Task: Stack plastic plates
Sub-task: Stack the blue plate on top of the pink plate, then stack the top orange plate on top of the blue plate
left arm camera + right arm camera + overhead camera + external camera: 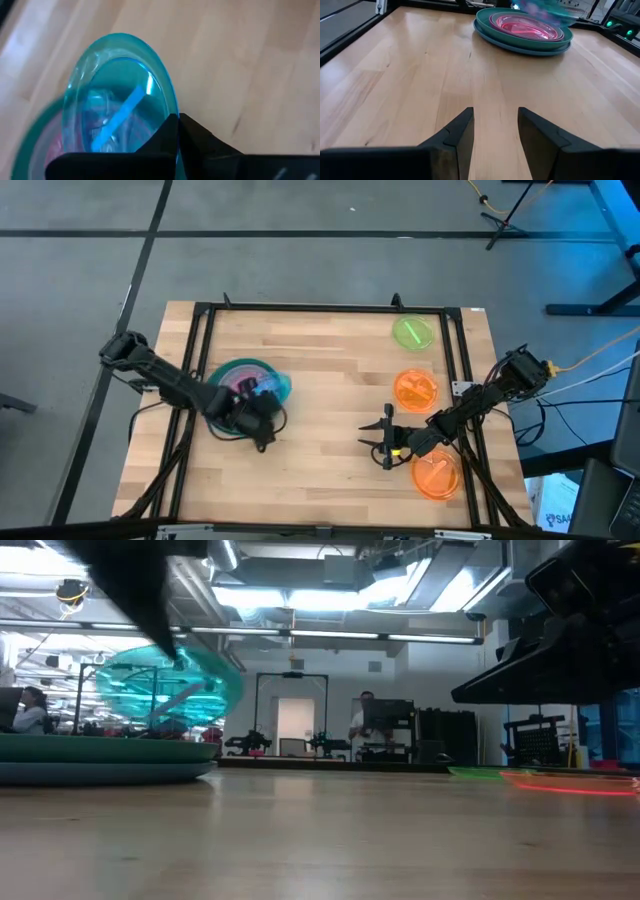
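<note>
A stack of plates (pixel 228 380) lies on the table's left half, with a green rim (pixel 30 142) and pink plates inside (pixel 522 27). My left gripper (pixel 256 412) is above the stack's near right side, shut on a clear teal plate (pixel 120 95). That plate hangs tilted over the stack (pixel 170 685). My right gripper (pixel 385 445) waits open and low over bare wood (pixel 495 125) on the right half. A lime plate (pixel 413 332) and two orange plates (pixel 415 390) (pixel 435 475) lie flat along the right side. My left gripper pinches the teal plate by its rim (pixel 172 112) between the two fingers (pixel 200 137), on the side of the plate nearest the gripper. The plate is lifted clear of the stack (pixel 100 755) and stands steeply tilted above it.
A black frame rail (pixel 320 308) runs around the tabletop. Bare wood lies between the stack and the right-hand plates (pixel 330 380). In the low view the lime and orange plates (pixel 560 778) show as thin rims at the right. People and equipment stand in the room beyond.
</note>
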`<control>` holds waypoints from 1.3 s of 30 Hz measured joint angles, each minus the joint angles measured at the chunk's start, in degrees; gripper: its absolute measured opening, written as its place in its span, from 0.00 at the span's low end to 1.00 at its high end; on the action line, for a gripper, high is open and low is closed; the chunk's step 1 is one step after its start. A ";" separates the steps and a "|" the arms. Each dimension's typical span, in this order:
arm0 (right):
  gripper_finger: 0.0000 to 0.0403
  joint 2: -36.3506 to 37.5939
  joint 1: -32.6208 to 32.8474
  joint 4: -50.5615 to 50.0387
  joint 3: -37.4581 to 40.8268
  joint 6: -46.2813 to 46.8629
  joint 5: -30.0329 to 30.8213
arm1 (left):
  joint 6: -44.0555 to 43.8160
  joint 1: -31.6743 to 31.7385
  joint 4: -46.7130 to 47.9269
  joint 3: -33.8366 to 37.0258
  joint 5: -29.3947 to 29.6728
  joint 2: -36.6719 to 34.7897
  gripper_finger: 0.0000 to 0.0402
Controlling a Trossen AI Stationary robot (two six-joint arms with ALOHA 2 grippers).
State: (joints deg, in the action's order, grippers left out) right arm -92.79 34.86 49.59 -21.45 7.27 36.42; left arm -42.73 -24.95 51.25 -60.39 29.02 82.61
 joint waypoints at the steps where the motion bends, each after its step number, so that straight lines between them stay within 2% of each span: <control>1: 0.35 0.00 0.00 0.00 0.00 0.00 0.00 | -1.76 -1.34 0.74 0.80 -0.01 -0.06 0.02; 5: 0.35 0.00 -0.01 0.49 0.00 -0.99 0.02 | -4.78 -4.77 1.20 3.48 -0.02 -0.13 0.02; 10: 0.35 0.00 -0.01 1.71 -0.02 -1.51 0.07 | -6.64 -5.54 1.19 7.48 -0.21 -0.13 0.04; 16: 0.35 0.00 -0.01 1.72 -0.02 -1.05 -0.02 | -8.76 -5.00 1.04 11.19 -5.00 -0.13 0.17; 20: 0.35 0.00 -0.01 1.72 -0.02 -1.28 -1.05 | -7.62 -4.30 -1.14 9.74 -7.52 -0.13 0.26; 23: 0.35 0.60 -0.01 1.57 -0.02 -1.37 2.77 | -4.44 -5.84 -4.24 7.05 -5.06 -0.13 0.30; 25: 0.35 1.50 -0.03 1.92 -0.02 -1.03 4.68 | -2.01 -7.43 -6.39 6.01 -1.06 -0.13 0.31; 28: 0.35 3.28 -0.65 1.63 -0.02 0.42 6.88 | 3.47 -9.23 -14.09 6.76 7.05 -0.13 0.31; 31: 0.35 6.54 -3.01 -3.01 -0.04 4.44 6.17 | 11.41 -8.70 -25.34 10.74 8.44 -0.17 0.30; 34: 0.39 10.77 -7.26 -12.15 -0.07 8.91 2.94 | 20.48 -5.96 -39.32 16.68 5.05 -0.17 0.30; 39: 0.50 15.82 -17.23 -25.78 -0.04 11.86 -5.94 | 33.44 3.36 -65.91 26.74 -9.59 -0.13 0.30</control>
State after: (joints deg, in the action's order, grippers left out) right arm -76.97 17.63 23.81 -21.50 19.13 30.48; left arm -9.29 -21.59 -14.66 -33.64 19.43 82.48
